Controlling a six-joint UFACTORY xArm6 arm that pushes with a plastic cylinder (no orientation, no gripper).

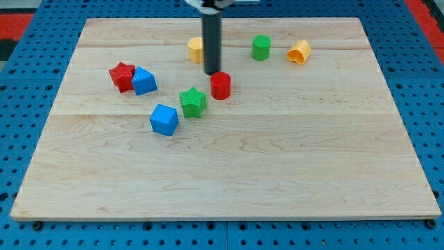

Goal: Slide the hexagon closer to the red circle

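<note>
The yellow hexagon (195,49) lies near the view's top centre, its right side hidden behind my dark rod. The red circle (220,85) is a short red cylinder lying below and to the right of the hexagon. My tip (211,73) rests on the board between the two. It sits just below and right of the hexagon and close to the red circle's upper left edge. I cannot tell whether it touches either block.
A green star (193,102) and a blue cube (164,119) lie left of the red circle. A red star (122,75) touches a blue block (144,80) further left. A green cylinder (261,47) and a yellow-orange curved block (299,51) sit at the top right.
</note>
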